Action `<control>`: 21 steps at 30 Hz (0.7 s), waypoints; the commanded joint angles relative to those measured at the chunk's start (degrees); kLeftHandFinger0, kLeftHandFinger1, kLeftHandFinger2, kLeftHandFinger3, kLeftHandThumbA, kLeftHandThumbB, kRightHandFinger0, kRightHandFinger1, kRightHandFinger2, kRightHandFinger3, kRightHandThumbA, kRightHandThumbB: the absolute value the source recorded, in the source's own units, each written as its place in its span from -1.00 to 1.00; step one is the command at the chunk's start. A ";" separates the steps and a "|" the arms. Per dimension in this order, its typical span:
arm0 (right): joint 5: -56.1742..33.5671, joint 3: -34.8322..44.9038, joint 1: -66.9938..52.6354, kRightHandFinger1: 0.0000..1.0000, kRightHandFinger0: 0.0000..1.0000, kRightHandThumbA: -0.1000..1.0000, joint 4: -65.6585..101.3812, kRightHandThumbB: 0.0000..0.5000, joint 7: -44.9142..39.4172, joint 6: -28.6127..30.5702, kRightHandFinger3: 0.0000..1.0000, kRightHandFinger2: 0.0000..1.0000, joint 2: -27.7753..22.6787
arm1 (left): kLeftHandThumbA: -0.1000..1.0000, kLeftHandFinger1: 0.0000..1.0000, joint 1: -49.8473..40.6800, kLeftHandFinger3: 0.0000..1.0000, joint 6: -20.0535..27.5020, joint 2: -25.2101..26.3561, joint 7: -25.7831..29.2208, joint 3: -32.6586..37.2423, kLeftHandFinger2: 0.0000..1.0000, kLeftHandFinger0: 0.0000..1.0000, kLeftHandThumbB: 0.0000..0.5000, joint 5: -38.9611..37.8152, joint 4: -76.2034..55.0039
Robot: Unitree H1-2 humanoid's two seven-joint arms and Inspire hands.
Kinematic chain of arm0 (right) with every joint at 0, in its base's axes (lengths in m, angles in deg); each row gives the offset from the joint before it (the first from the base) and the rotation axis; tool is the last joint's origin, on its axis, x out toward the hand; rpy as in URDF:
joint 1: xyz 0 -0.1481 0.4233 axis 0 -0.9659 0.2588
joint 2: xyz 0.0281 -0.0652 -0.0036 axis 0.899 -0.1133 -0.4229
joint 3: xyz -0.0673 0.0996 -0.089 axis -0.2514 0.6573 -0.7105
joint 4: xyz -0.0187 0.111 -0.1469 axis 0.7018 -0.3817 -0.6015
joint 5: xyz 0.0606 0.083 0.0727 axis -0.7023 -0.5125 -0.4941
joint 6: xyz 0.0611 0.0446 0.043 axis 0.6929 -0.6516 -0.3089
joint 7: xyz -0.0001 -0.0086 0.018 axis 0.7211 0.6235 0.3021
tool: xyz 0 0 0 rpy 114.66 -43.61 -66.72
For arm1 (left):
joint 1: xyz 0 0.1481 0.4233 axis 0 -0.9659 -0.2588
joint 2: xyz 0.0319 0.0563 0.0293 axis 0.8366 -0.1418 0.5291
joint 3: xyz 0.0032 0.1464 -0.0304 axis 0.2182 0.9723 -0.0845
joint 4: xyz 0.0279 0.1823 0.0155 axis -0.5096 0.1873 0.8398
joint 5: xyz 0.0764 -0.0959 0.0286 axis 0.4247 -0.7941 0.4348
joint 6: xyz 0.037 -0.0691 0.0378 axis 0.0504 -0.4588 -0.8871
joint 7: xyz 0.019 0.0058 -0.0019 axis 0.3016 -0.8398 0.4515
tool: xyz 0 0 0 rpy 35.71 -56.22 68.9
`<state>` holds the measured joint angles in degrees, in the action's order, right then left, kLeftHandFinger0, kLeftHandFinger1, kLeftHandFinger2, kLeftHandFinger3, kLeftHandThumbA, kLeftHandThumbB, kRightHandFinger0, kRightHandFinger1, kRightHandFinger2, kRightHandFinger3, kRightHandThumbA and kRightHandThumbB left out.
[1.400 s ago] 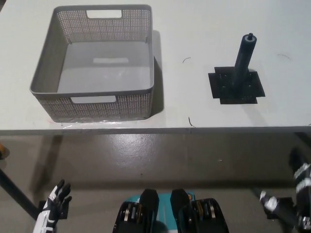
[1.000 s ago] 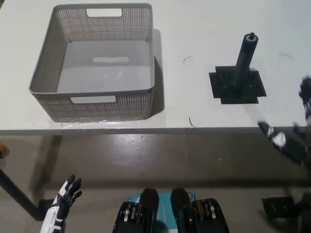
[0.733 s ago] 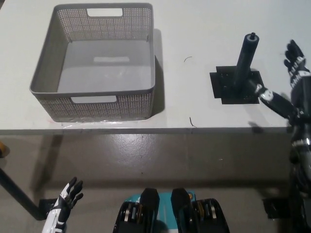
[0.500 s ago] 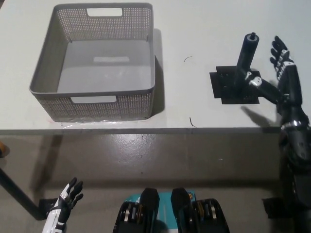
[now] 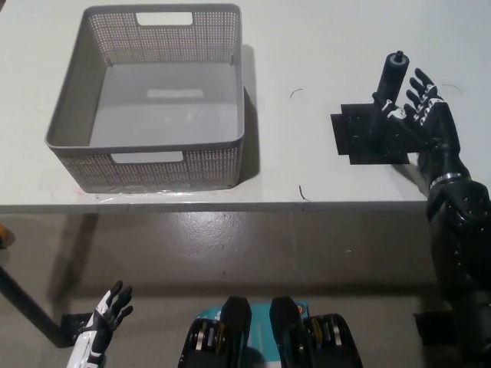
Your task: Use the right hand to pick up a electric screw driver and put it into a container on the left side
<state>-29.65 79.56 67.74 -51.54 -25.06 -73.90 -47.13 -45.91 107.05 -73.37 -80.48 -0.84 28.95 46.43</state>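
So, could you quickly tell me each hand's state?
Left hand: open, holding nothing.
Right hand: open beside the electric screwdriver, not gripping it.

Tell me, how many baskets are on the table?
1. The grey basket sits on the left part of the white table, empty inside. Nothing in view looks big enough to hide another one.

The black right hand (image 5: 424, 115) is rising from below the table (image 5: 307, 46) edge at the lower right and closing in on the upright electric screwdriver (image 5: 387, 88), its spread fingers (image 5: 418, 88) now just beside the shaft where a moment ago they stood apart from it. The white left hand (image 5: 103, 326) is still at the bottom left.
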 commanded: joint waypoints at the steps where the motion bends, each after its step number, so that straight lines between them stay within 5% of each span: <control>1: -4.16 1.69 5.13 1.00 1.00 1.00 -4.42 0.87 -2.95 1.79 1.00 1.00 -1.48 | 1.00 1.00 -0.38 1.00 2.29 1.38 -1.58 -0.31 1.00 1.00 0.03 -2.05 -0.43; 9: 0.68 -1.69 14.64 1.00 1.00 0.90 -20.80 0.96 0.40 2.88 1.00 1.00 -3.83 | 1.00 1.00 -0.42 1.00 2.29 1.63 -2.31 0.24 1.00 1.00 0.06 -2.10 -0.20; 12: 7.82 -8.71 20.42 1.00 1.00 0.92 -30.21 1.00 4.52 2.40 1.00 1.00 -5.10 | 1.00 1.00 -0.41 1.00 2.29 1.56 -2.62 0.62 1.00 1.00 0.11 -2.02 -0.07; 14: 9.07 -11.42 23.79 1.00 1.00 0.68 -34.24 0.93 5.97 3.21 1.00 1.00 -4.77 | 1.00 1.00 -0.10 1.00 2.29 1.40 -2.80 0.68 1.00 1.00 0.06 -1.82 -0.03; 16: 9.42 -12.57 26.62 1.00 1.00 0.02 -36.86 0.89 11.70 3.29 1.00 1.00 -3.30 | 1.00 1.00 -0.02 1.00 2.29 1.21 -2.59 0.79 1.00 1.00 0.11 -1.66 0.18; 17: 9.39 -12.87 27.43 1.00 0.90 -0.07 -37.63 0.93 14.26 3.02 1.00 1.00 -2.77 | 1.00 1.00 -0.09 1.00 2.29 1.07 -2.54 0.84 1.00 1.00 0.11 -1.59 0.17; 18: 11.07 -14.32 28.24 0.80 0.50 -0.55 -38.42 0.70 20.69 2.31 0.05 0.84 -1.96 | 1.00 1.00 -0.24 1.00 2.28 0.96 -2.56 0.96 1.00 1.00 0.13 -1.60 0.10; 19: 11.41 -14.78 28.52 -0.70 -0.73 -0.93 -38.80 0.21 22.87 2.85 -0.69 -0.58 -1.68 | 1.00 1.00 -0.29 1.00 2.28 0.91 -2.44 1.04 1.00 1.00 0.12 -1.28 -0.04; 20: 11.35 -14.94 28.59 -0.99 -0.99 -1.00 -39.06 -0.12 23.72 3.99 -0.79 -0.95 -1.38 | 1.00 1.00 -0.38 1.00 2.28 0.99 -2.52 1.12 1.00 1.00 0.07 -1.05 -0.19; 21: 11.26 -14.99 28.61 -1.00 -1.00 -1.00 -39.16 -0.15 23.87 4.39 -0.77 -0.96 -1.30 | 1.00 1.00 -0.38 1.00 2.28 1.04 -2.58 1.14 1.00 1.00 0.07 -0.99 -0.23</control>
<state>-23.81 67.45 89.17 -88.05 -16.78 -73.31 -50.01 -45.94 107.22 -72.96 -82.01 -0.40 27.73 46.63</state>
